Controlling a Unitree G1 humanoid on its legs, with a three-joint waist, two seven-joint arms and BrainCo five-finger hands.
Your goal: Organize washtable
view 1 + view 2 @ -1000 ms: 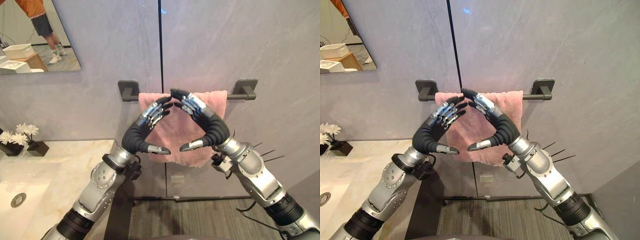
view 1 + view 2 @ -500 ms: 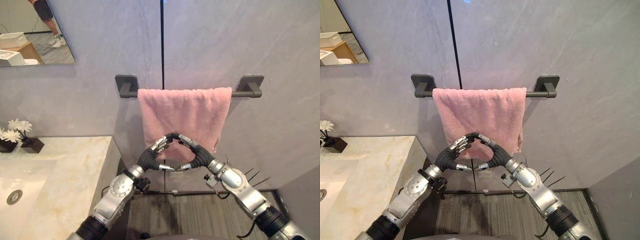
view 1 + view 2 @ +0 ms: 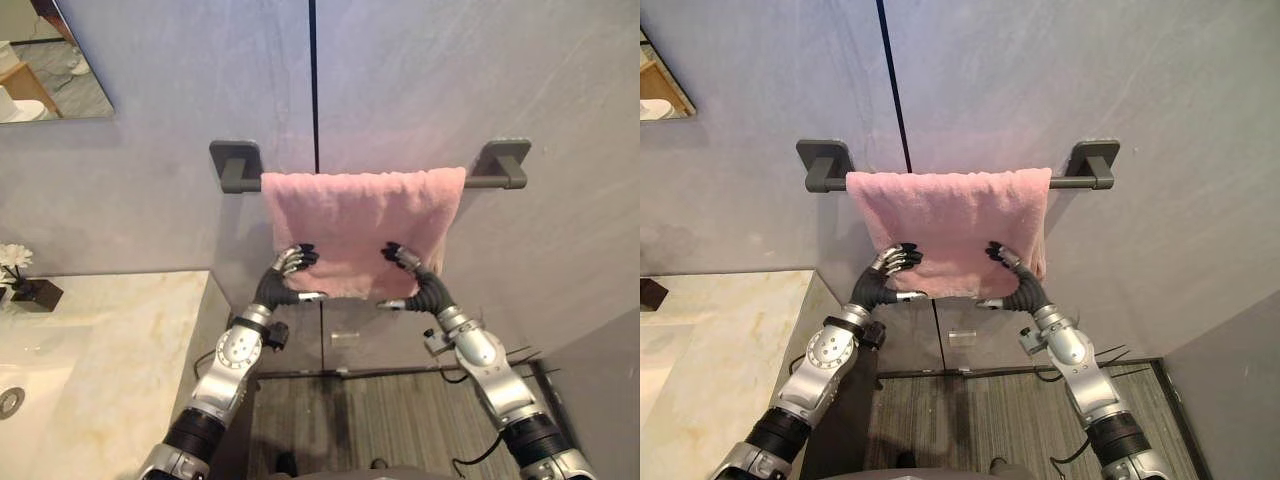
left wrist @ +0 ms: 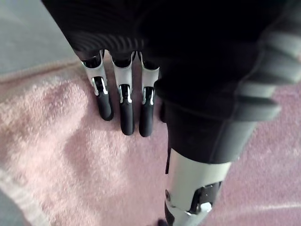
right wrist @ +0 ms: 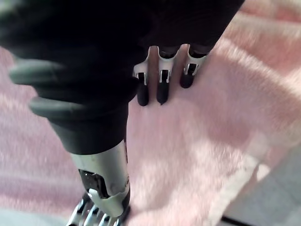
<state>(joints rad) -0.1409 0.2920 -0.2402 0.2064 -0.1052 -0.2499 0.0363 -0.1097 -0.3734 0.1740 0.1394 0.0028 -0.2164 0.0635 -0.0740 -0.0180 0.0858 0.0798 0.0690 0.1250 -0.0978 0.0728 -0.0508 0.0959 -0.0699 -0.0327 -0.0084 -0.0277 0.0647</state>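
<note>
A pink towel (image 3: 350, 215) hangs spread over a dark towel bar (image 3: 485, 182) on the grey wall. My left hand (image 3: 278, 283) rests on the towel's lower left part, and its straight fingers (image 4: 124, 108) lie flat on the cloth (image 4: 56, 155). My right hand (image 3: 420, 285) rests on the lower right part the same way, with its fingers (image 5: 162, 89) on the pink pile (image 5: 188, 155). Both thumbs stick out near the bottom hem, apart from the fingers. Neither hand grips the cloth.
A marble counter (image 3: 110, 340) with a sink drain (image 3: 8, 402) lies to the left. A small dark pot of white flowers (image 3: 20, 275) stands at its back. A mirror (image 3: 45, 70) hangs at the upper left, and a wood floor (image 3: 380, 420) lies under the towel.
The hands came down from the bar to the towel's lower edge, then spread apart from its middle toward the two lower corners. The camera view has also shifted.
</note>
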